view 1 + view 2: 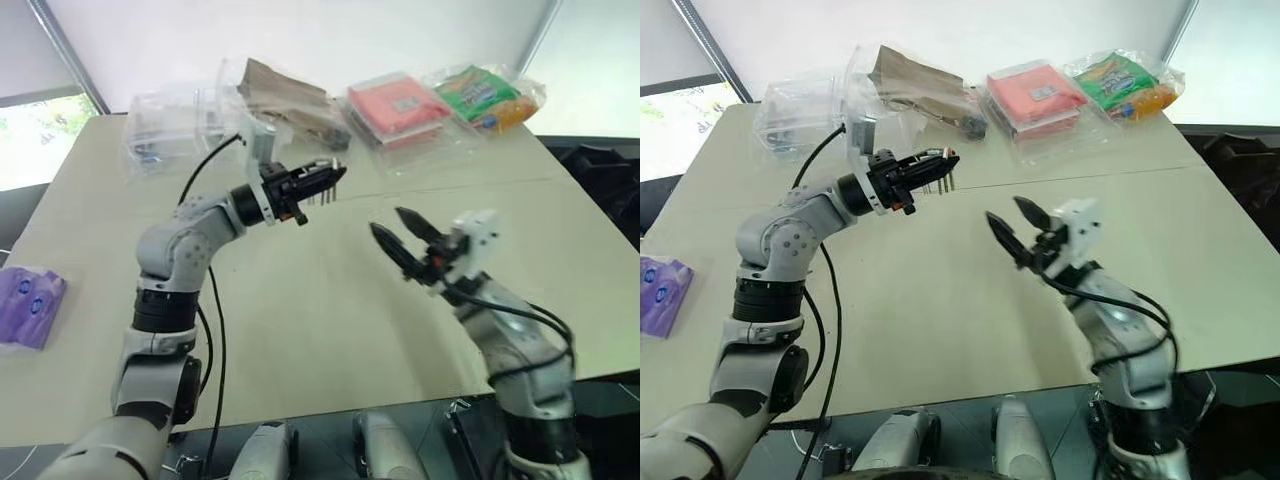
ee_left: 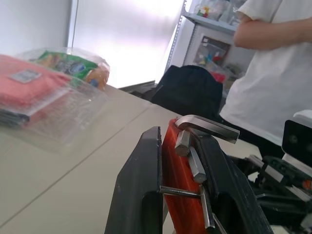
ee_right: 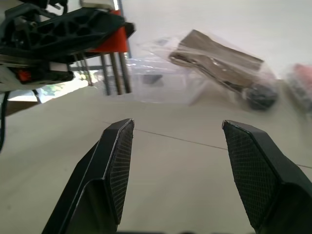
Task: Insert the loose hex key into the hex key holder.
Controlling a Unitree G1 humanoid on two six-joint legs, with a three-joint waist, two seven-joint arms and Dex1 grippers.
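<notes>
Clear plastic packets are strewn along the far edge of the pale, matt table (image 1: 300,300): a crumpled see-through bag (image 1: 165,135) at far left, a packet of brown paper (image 1: 285,100) beside it, a packet of flat salmon-red cloth (image 1: 400,108) further right, and a green and orange packet (image 1: 488,97) at far right. A purple packet (image 1: 28,305) lies apart at the near left edge. Beyond the table, a person in a white shirt (image 2: 273,73) is seen standing with arms folded, next to a dark bag (image 2: 187,92). The left gripper (image 1: 325,180) is held above the middle of the table with its black fingers clenched on the hex key holder (image 2: 178,195), a smooth orange-red plastic block from which thin grey hexagonal rods hang down. A bent, L-shaped grey metal key, taken to be the loose hex key (image 2: 207,126), is seen seated at the top end of the holder, its short arm jutting sideways. The right gripper (image 1: 400,232) is raised to the right of and nearer than the left one, well apart from it, its two pointed fingers (image 3: 117,161) with cross-hatched pads spread wide and nothing between them. Only bare tabletop lies between the two grippers.
</notes>
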